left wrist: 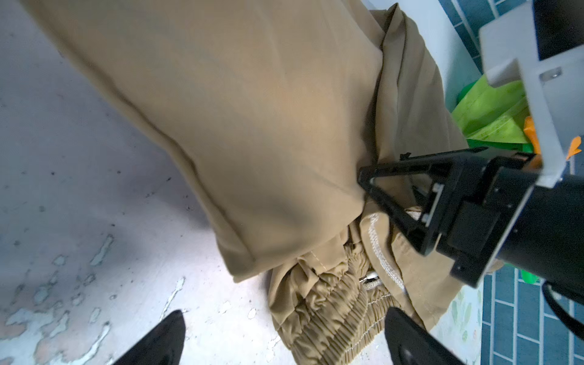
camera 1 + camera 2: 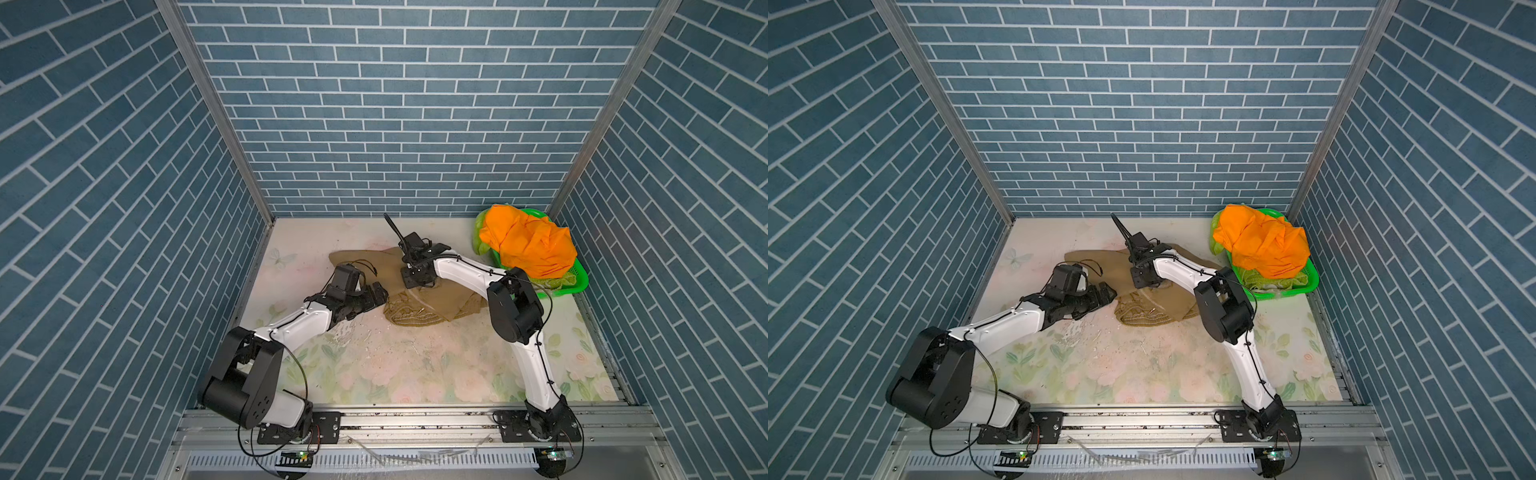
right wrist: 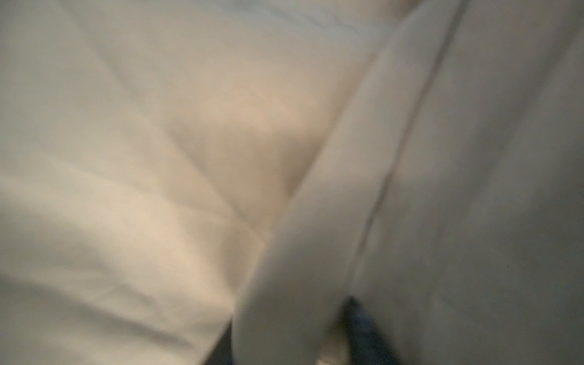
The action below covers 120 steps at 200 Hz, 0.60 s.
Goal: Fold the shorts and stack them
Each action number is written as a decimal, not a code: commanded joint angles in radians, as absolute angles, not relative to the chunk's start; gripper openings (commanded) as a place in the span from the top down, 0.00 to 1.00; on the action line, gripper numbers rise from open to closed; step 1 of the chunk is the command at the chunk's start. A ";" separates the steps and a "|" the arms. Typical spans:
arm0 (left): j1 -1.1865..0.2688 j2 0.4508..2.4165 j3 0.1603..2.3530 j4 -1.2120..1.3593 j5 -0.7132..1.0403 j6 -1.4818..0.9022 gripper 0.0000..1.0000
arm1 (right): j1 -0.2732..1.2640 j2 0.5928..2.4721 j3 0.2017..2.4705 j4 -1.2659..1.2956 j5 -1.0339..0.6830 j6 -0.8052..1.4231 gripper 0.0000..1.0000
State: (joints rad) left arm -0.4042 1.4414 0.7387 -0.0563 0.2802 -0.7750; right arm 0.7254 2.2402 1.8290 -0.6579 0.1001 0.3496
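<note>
The tan shorts (image 2: 451, 300) lie crumpled mid-table, gathered waistband (image 1: 331, 311) toward the front. My right gripper (image 2: 419, 284) points down into them. In its wrist view a blurred fold of tan cloth (image 3: 294, 252) fills the narrow gap between the dark fingertips (image 3: 358, 316), and it is still closing on the cloth. My left gripper (image 1: 284, 341) is open, low at the waistband's left end, one finger on each side of it. The orange shorts (image 2: 528, 245) are heaped on the lime green shorts (image 2: 1264, 281) in the basket.
The green perforated basket (image 2: 579, 279) stands in the back right corner. Blue brick walls close the back and both sides. A metal rail (image 2: 415, 419) with the arm bases runs along the front. The floral table cover (image 2: 415, 374) is worn and flaking.
</note>
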 commanded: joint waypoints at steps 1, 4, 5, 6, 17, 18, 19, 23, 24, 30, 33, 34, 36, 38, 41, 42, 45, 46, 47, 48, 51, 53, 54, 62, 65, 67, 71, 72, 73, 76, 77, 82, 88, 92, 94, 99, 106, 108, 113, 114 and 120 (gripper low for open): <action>-0.403 1.417 0.726 -0.075 0.271 -0.758 0.01 | 0.690 2.202 1.879 -0.753 0.197 0.308 0.92; -0.403 1.418 0.727 -0.073 0.273 -0.759 0.00 | 0.686 2.200 1.878 -0.757 0.201 0.305 0.93; -0.404 1.418 0.728 -0.073 0.274 -0.758 0.00 | 0.684 2.200 1.878 -0.758 0.203 0.304 0.94; -0.405 1.418 0.728 -0.073 0.274 -0.758 0.00 | 0.683 2.184 1.877 -0.759 0.203 0.304 0.94; -0.411 1.419 0.732 -0.076 0.278 -0.755 0.01 | 0.655 2.121 1.862 -0.769 0.209 0.292 0.94; -0.412 1.419 0.733 -0.076 0.279 -0.755 0.00 | 0.652 2.116 1.860 -0.770 0.209 0.291 0.94; -0.413 1.420 0.734 -0.076 0.279 -0.755 0.00 | 0.650 2.111 1.858 -0.769 0.209 0.290 0.94; -0.415 1.422 0.737 -0.078 0.279 -0.752 0.00 | 0.638 2.088 1.847 -0.770 0.206 0.287 0.94; -0.417 1.422 0.738 -0.078 0.280 -0.752 0.00 | 0.635 2.082 1.844 -0.770 0.206 0.287 0.94; -0.423 1.428 0.743 -0.079 0.282 -0.749 0.00 | 0.613 2.044 1.822 -0.766 0.202 0.284 0.95; -0.426 1.430 0.745 -0.080 0.283 -0.749 0.00 | 0.601 2.024 1.809 -0.762 0.199 0.284 0.95; -0.426 1.431 0.746 -0.081 0.283 -0.748 0.00 | 0.598 2.017 1.806 -0.762 0.198 0.284 0.95; -0.430 1.434 0.749 -0.082 0.284 -0.746 0.00 | 0.589 2.008 1.793 -0.758 0.197 0.284 0.95; -0.431 1.435 0.750 -0.083 0.285 -0.745 0.00 | 0.581 1.991 1.781 -0.755 0.195 0.284 0.96; -0.432 1.439 0.755 -0.084 0.285 -0.743 0.01 | 0.567 1.971 1.764 -0.750 0.190 0.284 0.96; -0.435 1.440 0.755 -0.084 0.285 -0.743 0.01 | 0.567 1.971 1.764 -0.750 0.190 0.284 0.96; -0.438 1.444 0.758 -0.084 0.287 -0.743 0.01 | 0.554 1.951 1.746 -0.744 0.186 0.282 0.97; -0.439 1.445 0.759 -0.084 0.288 -0.742 0.01 | 0.548 1.948 1.740 -0.743 0.184 0.282 0.97; -0.441 1.447 0.760 -0.083 0.288 -0.741 0.00 | 0.544 1.940 1.733 -0.740 0.183 0.282 0.97; -0.441 1.448 0.761 -0.084 0.287 -0.742 0.00 | 0.534 1.925 1.719 -0.736 0.180 0.280 0.98; -0.444 1.452 0.764 -0.084 0.290 -0.742 0.00 | 0.525 1.912 1.705 -0.731 0.178 0.279 0.98; -0.447 1.454 0.767 -0.084 0.291 -0.742 0.00 | 0.515 1.899 1.694 -0.726 0.175 0.277 0.98; -0.449 1.455 0.768 -0.084 0.292 -0.742 0.00 | 0.509 1.893 1.685 -0.723 0.174 0.277 0.98; -0.459 1.468 0.776 -0.081 0.297 -0.742 0.00 | 0.472 1.848 1.629 -0.705 0.169 0.269 0.98; -0.463 1.473 0.779 -0.080 0.299 -0.742 0.00 | 0.455 1.832 1.607 -0.699 0.170 0.266 0.98; -0.465 1.474 0.781 -0.080 0.299 -0.742 0.00 | 0.446 1.825 1.590 -0.696 0.170 0.264 0.98; -0.471 1.480 0.787 -0.080 0.302 -0.742 0.00 | 0.423 1.805 1.561 -0.689 0.172 0.261 0.99; -0.473 1.482 0.787 -0.079 0.303 -0.742 0.00 | 0.418 1.801 1.554 -0.688 0.173 0.261 0.99; -0.474 1.483 0.788 -0.079 0.303 -0.742 0.00 | 0.413 1.798 1.549 -0.687 0.173 0.260 0.99; -0.479 1.487 0.791 -0.079 0.305 -0.742 0.00 | 0.398 1.786 1.531 -0.685 0.175 0.257 0.99; -0.479 1.487 0.792 -0.079 0.305 -0.742 0.01 | 0.392 1.783 1.525 -0.684 0.176 0.257 0.99; -0.486 1.492 0.796 -0.079 0.306 -0.742 0.00 | 0.371 1.766 1.497 -0.686 0.184 0.250 1.00; -0.491 1.499 0.800 -0.078 0.308 -0.743 0.00 | 0.342 1.749 1.465 -0.687 0.207 0.241 1.00; -0.495 1.501 0.801 -0.077 0.310 -0.745 0.00 | 0.327 1.738 1.445 -0.687 0.224 0.233 1.00; -0.495 1.504 0.802 -0.076 0.312 -0.747 0.00 | 0.320 1.733 1.435 -0.687 0.229 0.230 1.00; -0.499 1.508 0.802 -0.073 0.317 -0.748 0.00 | 0.303 1.721 1.412 -0.685 0.247 0.225 1.00; -0.503 1.515 0.802 -0.071 0.326 -0.749 0.00 | 0.282 1.705 1.385 -0.684 0.258 0.218 1.00; -0.504 1.516 0.803 -0.069 0.328 -0.749 0.00 | 0.278 1.701 1.380 -0.684 0.260 0.217 0.99; -0.507 1.522 0.803 -0.067 0.337 -0.750 0.00 | 0.266 1.693 1.365 -0.685 0.264 0.215 0.99; -0.507 1.523 0.803 -0.066 0.339 -0.750 0.00 | 0.263 1.691 1.363 -0.685 0.265 0.214 0.99; -0.513 1.532 0.804 -0.064 0.348 -0.750 0.00 | 0.254 1.680 1.349 -0.687 0.269 0.212 0.98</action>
State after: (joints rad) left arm -0.4965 1.5021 0.7834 -0.0616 0.3122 -0.7620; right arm 0.2733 1.7027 1.4227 -0.6609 0.2157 0.2626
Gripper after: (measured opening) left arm 0.996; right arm 0.056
